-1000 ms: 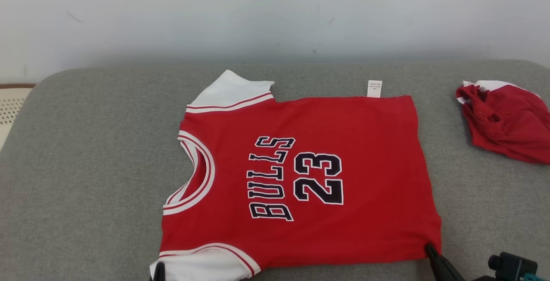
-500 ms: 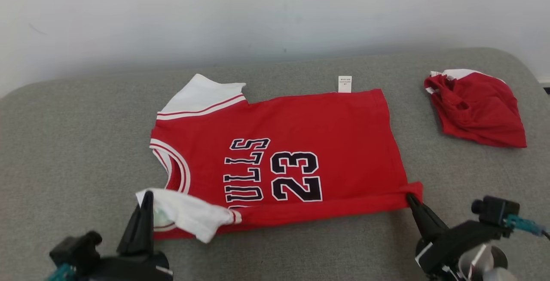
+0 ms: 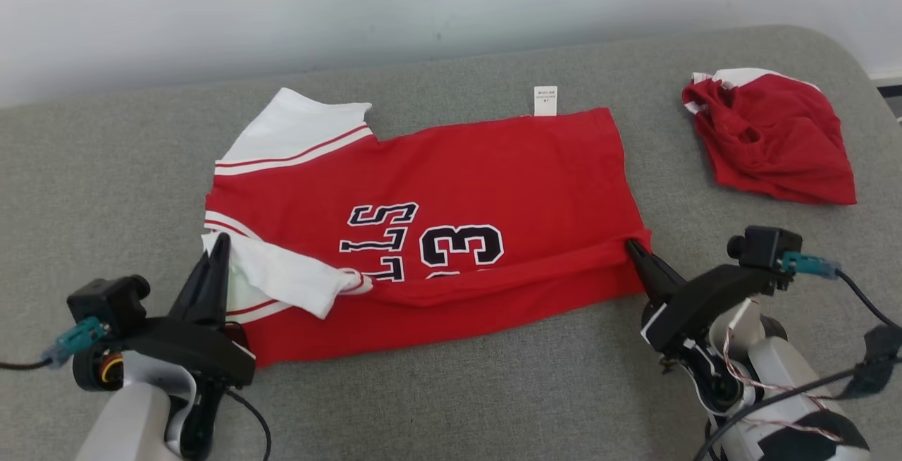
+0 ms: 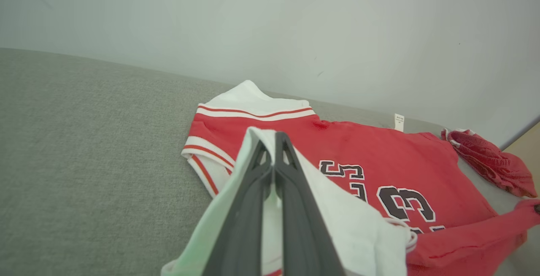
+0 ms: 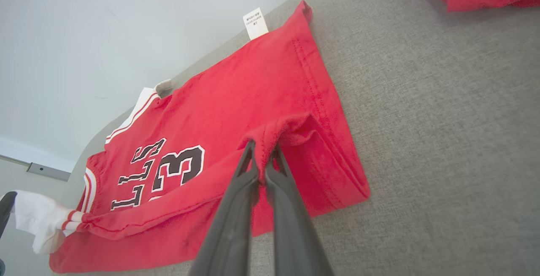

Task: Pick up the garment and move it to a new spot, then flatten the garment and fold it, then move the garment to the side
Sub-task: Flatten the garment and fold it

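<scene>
Head view: crumpled red cloth (image 3: 775, 144) right of jersey (image 3: 493, 165), apart.

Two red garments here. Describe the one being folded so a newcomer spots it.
On the grey cushion, look to the middle: the red jersey lies spread out, white sleeves at the left, dark lettering. The other red garment, far right, is a crumpled, unlettered heap.

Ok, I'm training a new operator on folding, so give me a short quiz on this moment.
1. True or false: the left gripper is shut on the jersey's white sleeve.
2. Which part of the jersey does the right gripper pinch? A a sleeve, B a bottom corner, C the collar.
3. Fill in: the crumpled red cloth lies to the jersey's ___, by the robot's sides.
Key: 1 true; 2 B; 3 right.
</scene>
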Available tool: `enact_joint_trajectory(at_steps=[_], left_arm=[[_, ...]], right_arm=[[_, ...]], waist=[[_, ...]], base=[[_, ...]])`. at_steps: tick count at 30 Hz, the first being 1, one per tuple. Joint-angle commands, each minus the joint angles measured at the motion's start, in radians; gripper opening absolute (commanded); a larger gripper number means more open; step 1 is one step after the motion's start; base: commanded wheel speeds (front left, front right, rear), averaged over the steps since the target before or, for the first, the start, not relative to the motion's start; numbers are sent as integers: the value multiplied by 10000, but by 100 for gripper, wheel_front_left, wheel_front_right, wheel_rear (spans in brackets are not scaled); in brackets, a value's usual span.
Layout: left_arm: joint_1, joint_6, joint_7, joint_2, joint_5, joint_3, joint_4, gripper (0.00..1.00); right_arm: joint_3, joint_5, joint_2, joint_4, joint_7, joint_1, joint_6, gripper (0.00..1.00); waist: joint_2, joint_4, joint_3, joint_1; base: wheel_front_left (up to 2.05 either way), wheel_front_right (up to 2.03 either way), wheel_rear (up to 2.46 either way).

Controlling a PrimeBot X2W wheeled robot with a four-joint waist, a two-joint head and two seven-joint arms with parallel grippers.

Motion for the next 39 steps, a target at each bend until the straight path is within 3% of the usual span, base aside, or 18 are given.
enact_joint_trajectory(at_steps=[1, 11, 12, 13, 14, 15, 23, 32, 39], left_arm=[[-176, -5, -42, 89, 7, 15, 185, 0], [-1395, -256, -505, 119, -124, -132, 2224, 0], [-1479, -260, -552, 120, -114, -175, 2385, 4], [-1561, -263, -604, 117, -85, -213, 2537, 87], [-1629, -287, -663, 107, -61, -243, 2668, 100], [-1684, -310, -714, 98, -50, -265, 2783, 100], [-1305, -349, -1048, 45, 10, -48, 2562, 100], [634, -17, -1069, -116, 512, 651, 359, 100], [1924, 275, -1071, -373, 841, 843, -649, 100]], right_arm=[[82, 57, 35, 116, -60, -200, -3, 0], [831, 536, 163, 1740, -628, -1603, -3, 0], [913, 560, 157, 1864, -722, -1687, -3, 1], [1023, 578, 135, 1978, -821, -1765, -3, 37], [1138, 597, 105, 2045, -940, -1832, -3, 78], [1230, 671, 80, 2130, -1043, -1862, -3, 100], [1929, 584, -511, 2146, -2268, -1610, -3, 100], [2020, 280, -1259, 1622, -3274, -583, -3, 100], [1780, 346, -1394, 1353, -3355, 91, -3, 100]], waist=[[-1, -92, 155, -2], [-1, -167, 454, -2], [-1, -161, 465, -2], [-1, -153, 468, -2], [-1, -141, 465, -2], [-1, -123, 447, -2], [-1, 53, 84, -2], [-1, 243, -233, -2], [-1, 323, -300, -2]], base=[[0, 0, 0], [0, 0, 0], [0, 0, 0], [0, 0, 0], [0, 0, 0], [0, 0, 0], [0, 0, 0], [0, 0, 0], [0, 0, 0]])
